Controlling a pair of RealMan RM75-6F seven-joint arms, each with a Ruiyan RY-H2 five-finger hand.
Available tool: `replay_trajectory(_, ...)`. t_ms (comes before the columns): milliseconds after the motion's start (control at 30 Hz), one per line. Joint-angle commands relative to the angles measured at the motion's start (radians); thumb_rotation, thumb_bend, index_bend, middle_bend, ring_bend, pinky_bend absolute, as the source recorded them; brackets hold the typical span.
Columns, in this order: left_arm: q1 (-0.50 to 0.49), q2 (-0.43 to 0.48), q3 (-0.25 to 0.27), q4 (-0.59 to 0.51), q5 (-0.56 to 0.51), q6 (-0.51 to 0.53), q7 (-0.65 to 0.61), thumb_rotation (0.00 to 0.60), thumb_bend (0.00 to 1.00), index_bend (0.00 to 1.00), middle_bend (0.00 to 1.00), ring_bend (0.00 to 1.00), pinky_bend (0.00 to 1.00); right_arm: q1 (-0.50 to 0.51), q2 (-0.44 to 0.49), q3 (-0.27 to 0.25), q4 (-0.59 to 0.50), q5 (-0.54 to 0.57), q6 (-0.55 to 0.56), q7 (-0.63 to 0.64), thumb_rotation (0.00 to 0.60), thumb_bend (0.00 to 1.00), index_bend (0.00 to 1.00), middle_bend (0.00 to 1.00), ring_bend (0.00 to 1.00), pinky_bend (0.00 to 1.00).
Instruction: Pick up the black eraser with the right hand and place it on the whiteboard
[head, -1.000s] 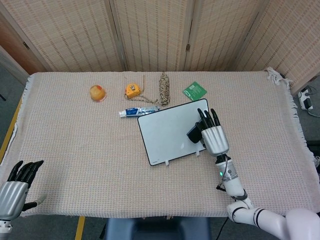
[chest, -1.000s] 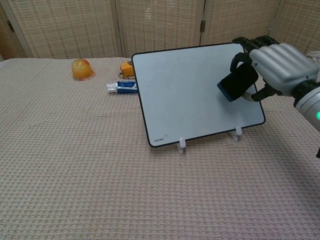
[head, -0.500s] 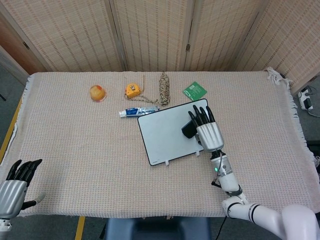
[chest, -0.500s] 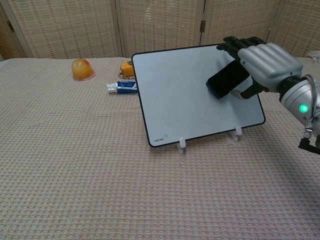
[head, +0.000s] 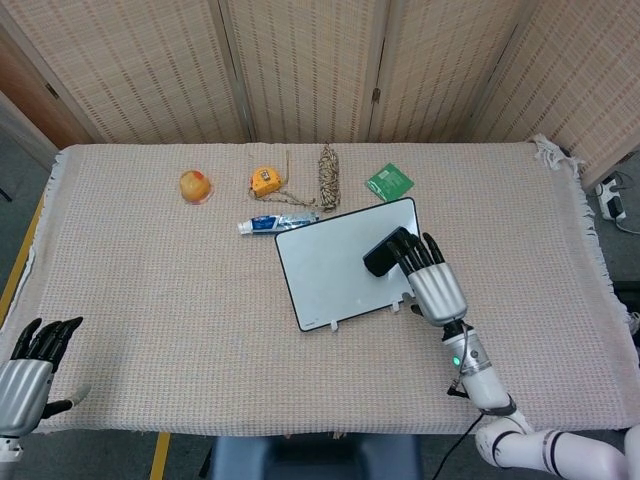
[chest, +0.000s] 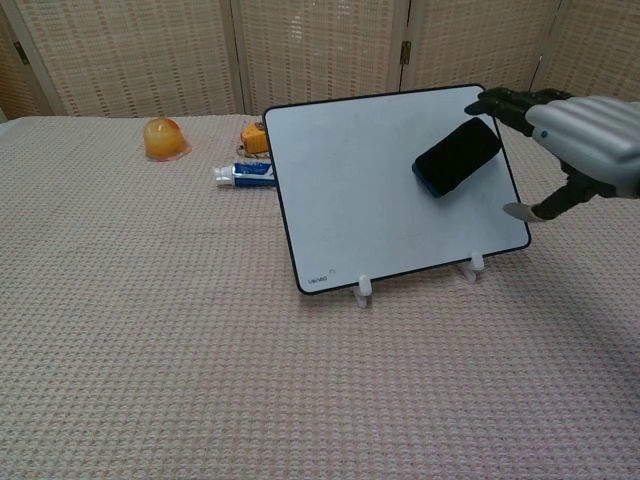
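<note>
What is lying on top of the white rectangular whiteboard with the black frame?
A black eraser lies on the whiteboard, toward its right side. The right hand is beside it, fingers apart, holding nothing. Whether its fingertips touch the eraser cannot be told. The board area under the eraser is covered.

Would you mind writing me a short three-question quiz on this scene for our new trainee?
1. True or false: the right hand grips the black eraser.
2. Which item lies nearest the whiteboard's far left corner? A) toothpaste tube B) green packet C) orange fruit cup
3. Fill in: the left hand hovers by the table's near ____ corner, holding nothing.

Key:
1. False; its fingers are spread beside the eraser, which rests on the board.
2. A
3. left
</note>
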Motion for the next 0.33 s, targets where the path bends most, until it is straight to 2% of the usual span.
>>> replay_trajectory(33, 0.005, -0.017, -0.003, 0.015, 0.015, 0.022, 0.016, 0.600, 0.21, 0.00, 0.13, 0.08, 0.04, -0.139, 0.242, -0.111, -0.239, 0.026, 0.046, -0.013, 0.600, 0.31, 0.00, 0.00, 0.00, 0.00)
replay_trajectory(133, 0.010, -0.022, -0.002, 0.019, 0.018, 0.030, 0.026, 0.600, 0.21, 0.00, 0.10, 0.05, 0.01, -0.207, 0.294, -0.155, -0.272, 0.014, 0.108, 0.002, 0.600, 0.31, 0.00, 0.00, 0.00, 0.00)
replay_trajectory(267, 0.012, -0.023, -0.002, 0.015, 0.012, 0.027, 0.042, 0.600, 0.21, 0.00, 0.10, 0.04, 0.00, -0.300, 0.310, -0.213, -0.232, -0.023, 0.189, 0.070, 0.600, 0.31, 0.00, 0.00, 0.00, 0.00)
replay_trajectory(333, 0.013, -0.024, -0.002, 0.013, 0.015, 0.028, 0.046, 0.600, 0.21, 0.00, 0.10, 0.04, 0.00, -0.317, 0.314, -0.219, -0.221, -0.023, 0.188, 0.128, 0.600, 0.31, 0.00, 0.00, 0.00, 0.00)
